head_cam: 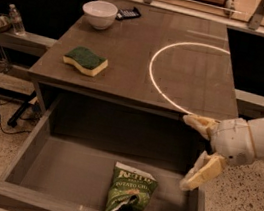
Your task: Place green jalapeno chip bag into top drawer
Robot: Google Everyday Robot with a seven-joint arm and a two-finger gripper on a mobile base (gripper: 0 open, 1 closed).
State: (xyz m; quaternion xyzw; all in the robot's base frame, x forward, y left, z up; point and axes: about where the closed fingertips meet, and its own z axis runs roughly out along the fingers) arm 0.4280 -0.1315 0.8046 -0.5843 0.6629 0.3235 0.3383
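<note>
The bag lies on the floor of the open drawer, below and to the left of the tool and clear of it, with its crumpled end toward the front panel. The tool hangs over the drawer's right wall, fingers spread wide, holding nothing. On the worktop behind it, a white ring is nearest, a sponge lies further left, and a bowl stands farthest away.
</note>
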